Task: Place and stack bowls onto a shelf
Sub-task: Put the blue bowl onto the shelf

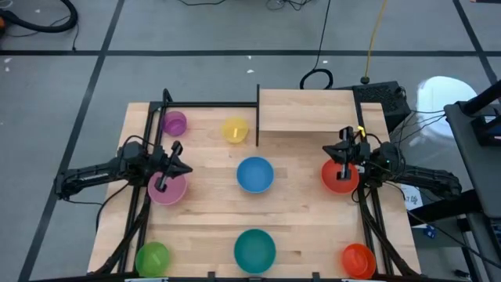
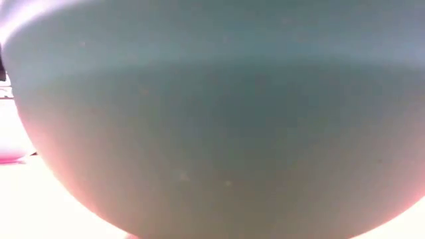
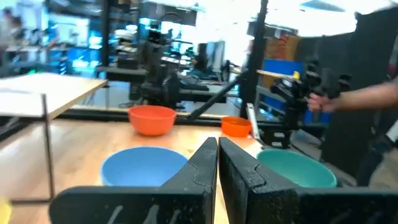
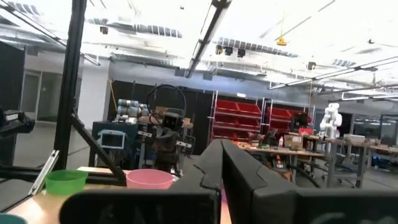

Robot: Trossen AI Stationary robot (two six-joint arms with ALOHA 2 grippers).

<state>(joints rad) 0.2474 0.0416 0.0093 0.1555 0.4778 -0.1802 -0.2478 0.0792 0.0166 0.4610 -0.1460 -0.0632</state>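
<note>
Nothing has reached the shelf (image 1: 305, 110) yet; its light wood board at the far side of the counter (image 1: 211, 207) stands bare, so by my reckoning the whole job is still ahead. Eight bowls sit spread apart, none nested, and every one that shows its inside is empty: purple (image 1: 174, 123) and yellow (image 1: 235, 130) far, blue (image 1: 255, 174) in the middle, green (image 1: 153, 258), teal (image 1: 255, 250) and small orange (image 1: 358, 259) along the near edge. The left gripper (image 1: 167, 178) hangs over the pink bowl (image 1: 167, 189) with its jaws pressed together, gripping nothing. The right gripper (image 1: 345, 159) is over the red-orange bowl (image 1: 340, 175), jaws likewise together and empty.
</note>
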